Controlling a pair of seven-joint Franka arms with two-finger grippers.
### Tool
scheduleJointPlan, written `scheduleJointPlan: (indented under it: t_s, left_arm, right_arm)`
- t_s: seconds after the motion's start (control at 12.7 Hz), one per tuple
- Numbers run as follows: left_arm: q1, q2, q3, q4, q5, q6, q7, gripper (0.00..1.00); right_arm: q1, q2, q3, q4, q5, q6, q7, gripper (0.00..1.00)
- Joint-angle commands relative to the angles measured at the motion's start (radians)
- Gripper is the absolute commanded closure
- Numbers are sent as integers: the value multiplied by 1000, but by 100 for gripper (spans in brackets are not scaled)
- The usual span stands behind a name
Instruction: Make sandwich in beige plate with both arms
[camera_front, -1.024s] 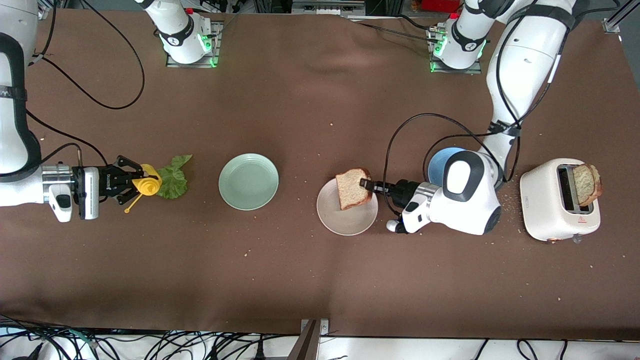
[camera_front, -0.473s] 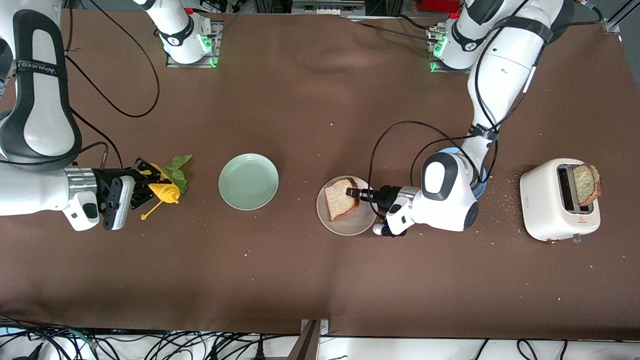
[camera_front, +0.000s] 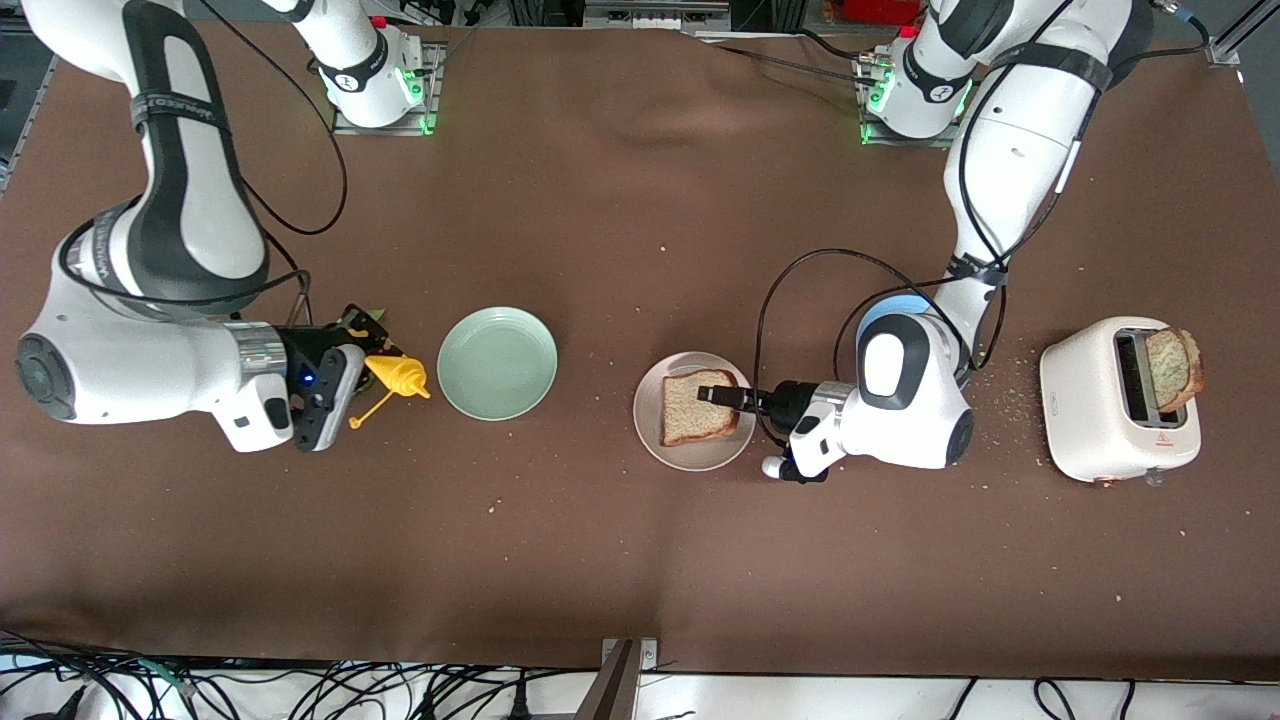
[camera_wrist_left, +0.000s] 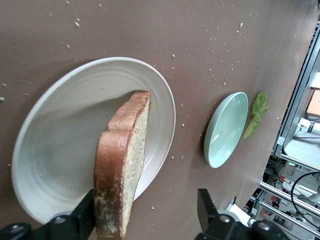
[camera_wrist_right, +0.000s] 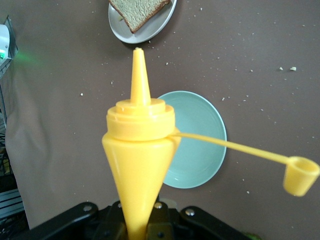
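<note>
A slice of brown bread (camera_front: 698, 408) lies on the beige plate (camera_front: 660, 445). My left gripper (camera_front: 719, 394) is open at the slice's edge; in the left wrist view (camera_wrist_left: 145, 209) one finger (camera_wrist_left: 75, 226) touches the crust (camera_wrist_left: 117, 165) and the other stands clear. My right gripper (camera_front: 352, 372) is shut on a yellow squeeze bottle (camera_front: 400, 374), beside the mint green plate (camera_front: 497, 362). The lettuce leaf shows in the left wrist view (camera_wrist_left: 255, 114); in the front view the right gripper covers nearly all of it. A second slice (camera_front: 1173, 367) stands in the toaster (camera_front: 1100, 420).
A blue plate (camera_front: 885, 309) lies partly under the left arm, between the beige plate and the toaster. The bottle's cap (camera_wrist_right: 300, 176) dangles on its strap over the table. Crumbs are scattered around the toaster and plates.
My left gripper lowered the bread onto the beige plate and opened. My right arm carried the yellow bottle toward the mint green plate and now covers the lettuce.
</note>
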Motion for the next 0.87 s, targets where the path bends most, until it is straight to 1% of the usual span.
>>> scheduleJointPlan:
  t_s: [0.0, 0.08, 0.24, 0.32, 0.47, 0.55, 0.71, 0.79]
  left_arm:
    - [40, -3, 0, 7, 108, -12, 12, 0]
    - [57, -6, 0, 7, 165, -17, 0, 0]
    - [110, -25, 0, 11, 236, -69, -4, 0]
    - [135, -40, 0, 16, 283, -101, -2, 0]
    - [189, -83, -3, 19, 437, -156, -2, 0]
    - [210, -110, -1, 19, 477, -202, -2, 0]
    - [267, -152, 0, 20, 515, -326, 9, 0]
    - [293, -181, -3, 21, 555, -357, 12, 0]
  right_arm:
    - [48, 9, -5, 30, -31, 11, 37, 100]
    - [81, 12, -5, 30, -53, 23, 37, 100]
    - [187, 12, -8, 30, -165, 49, 45, 100]
    - [231, 13, -6, 30, -225, 54, 81, 100]
    - [308, 21, -8, 32, -317, 64, 135, 100]
    - [357, 23, -8, 32, -396, 68, 157, 100]
    - [454, 23, -11, 33, -561, 68, 227, 100]
    - [488, 24, -11, 42, -633, 62, 246, 100]
